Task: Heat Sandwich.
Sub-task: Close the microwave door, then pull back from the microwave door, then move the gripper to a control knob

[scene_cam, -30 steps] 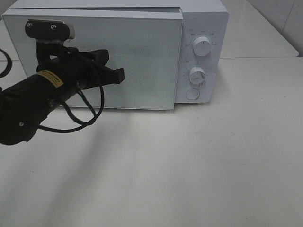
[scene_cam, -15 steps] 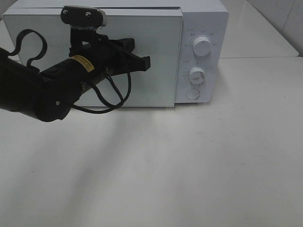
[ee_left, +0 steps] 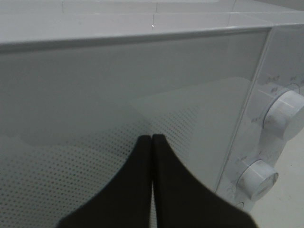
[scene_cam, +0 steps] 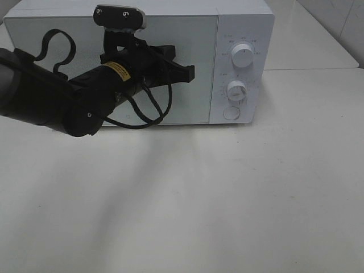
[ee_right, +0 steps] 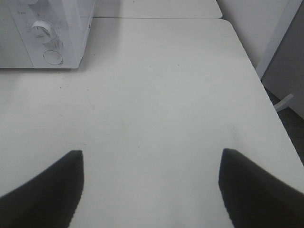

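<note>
We logged left fingers (ee_left: 142, 159) pressed together, microwave door (scene_cam: 182, 108) just ahead; right fingers (ee_right: 50, 187) spread, empty. Sandwich unseen. Feared: tips skidding, door unlatched.

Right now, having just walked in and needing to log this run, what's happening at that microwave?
The left end effector, jaws shut, has its tips at the front of the microwave's door, which sits flush with the control panel, so it looks closed. The two knobs have nothing on them. No sandwich is visible; whether it is inside cannot be told. The right end effector hangs open over the white table, holding nothing.
</note>
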Controlling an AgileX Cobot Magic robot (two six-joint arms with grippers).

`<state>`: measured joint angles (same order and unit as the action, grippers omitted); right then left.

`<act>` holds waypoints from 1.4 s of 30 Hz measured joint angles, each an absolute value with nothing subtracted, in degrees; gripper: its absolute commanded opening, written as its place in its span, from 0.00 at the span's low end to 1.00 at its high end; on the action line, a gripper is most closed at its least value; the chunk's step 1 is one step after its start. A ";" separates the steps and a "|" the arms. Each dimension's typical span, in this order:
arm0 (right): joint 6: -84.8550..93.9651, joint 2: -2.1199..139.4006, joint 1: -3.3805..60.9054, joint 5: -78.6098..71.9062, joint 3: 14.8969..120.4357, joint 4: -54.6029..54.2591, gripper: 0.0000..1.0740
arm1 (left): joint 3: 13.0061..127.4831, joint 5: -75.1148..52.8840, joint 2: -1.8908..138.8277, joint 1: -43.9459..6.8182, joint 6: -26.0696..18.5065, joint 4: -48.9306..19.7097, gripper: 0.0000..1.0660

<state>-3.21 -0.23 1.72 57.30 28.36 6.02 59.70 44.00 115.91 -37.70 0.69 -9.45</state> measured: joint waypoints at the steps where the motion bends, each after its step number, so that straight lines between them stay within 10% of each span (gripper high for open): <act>1: -3.21 -0.23 1.72 57.30 28.36 6.02 0.71 | 59.70 43.77 115.91 -37.70 0.69 -9.45 0.00; 35: -3.21 -0.23 1.72 57.30 28.36 6.02 0.70 | 48.64 40.79 107.60 -41.88 1.09 -12.89 0.02; 38: -3.21 -0.23 1.72 57.30 28.36 6.02 0.70 | 48.59 34.03 105.77 -41.88 1.20 -12.95 0.16; 42: -3.21 -0.23 1.72 57.30 28.36 6.02 0.70 | 48.59 20.00 102.85 -41.88 1.20 -12.89 0.96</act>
